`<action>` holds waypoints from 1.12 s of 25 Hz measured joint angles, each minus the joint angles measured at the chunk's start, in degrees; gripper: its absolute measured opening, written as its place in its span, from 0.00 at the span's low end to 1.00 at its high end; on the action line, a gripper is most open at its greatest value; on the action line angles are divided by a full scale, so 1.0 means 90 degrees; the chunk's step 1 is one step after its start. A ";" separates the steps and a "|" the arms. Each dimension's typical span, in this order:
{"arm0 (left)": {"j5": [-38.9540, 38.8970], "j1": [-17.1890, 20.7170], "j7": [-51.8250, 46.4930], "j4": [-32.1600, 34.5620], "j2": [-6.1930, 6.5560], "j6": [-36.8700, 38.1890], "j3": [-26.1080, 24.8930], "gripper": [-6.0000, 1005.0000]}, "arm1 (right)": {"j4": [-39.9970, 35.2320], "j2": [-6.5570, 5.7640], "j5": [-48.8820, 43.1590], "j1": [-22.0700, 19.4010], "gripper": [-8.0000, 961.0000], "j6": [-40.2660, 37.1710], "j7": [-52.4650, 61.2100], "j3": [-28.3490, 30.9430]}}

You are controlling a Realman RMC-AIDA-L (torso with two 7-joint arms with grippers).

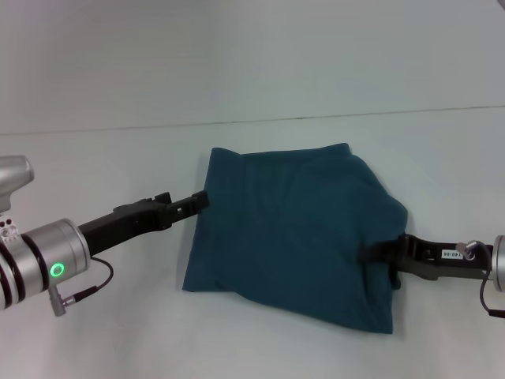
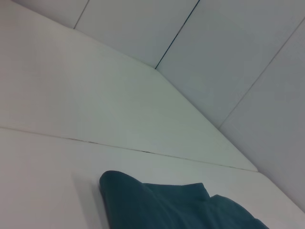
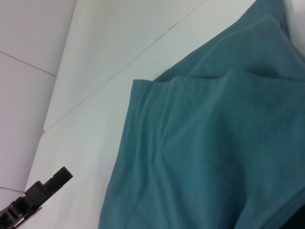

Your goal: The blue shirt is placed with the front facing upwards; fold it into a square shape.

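Note:
The blue shirt (image 1: 292, 233) lies folded on the white table, a plain teal, roughly square bundle with no lettering showing. Its far edge also shows in the left wrist view (image 2: 176, 205), and its creased surface fills the right wrist view (image 3: 214, 143). My left gripper (image 1: 201, 200) reaches in from the left, its tip at the shirt's upper left edge. Seen from the right wrist, the left gripper (image 3: 45, 188) stands a little apart from the cloth. My right gripper (image 1: 371, 253) comes in from the right, its tip over the shirt's right side.
The white table (image 1: 118, 332) extends all round the shirt, with a thin seam line (image 1: 316, 117) running across behind it. White wall panels (image 2: 214, 43) rise beyond the table.

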 joint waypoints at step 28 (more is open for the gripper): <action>-0.0020 -0.0034 0.0000 0.0010 0.0010 0.0000 -0.0162 0.90 | -0.0506 -0.0310 0.0268 0.0615 0.04 0.0062 -0.0152 -0.0023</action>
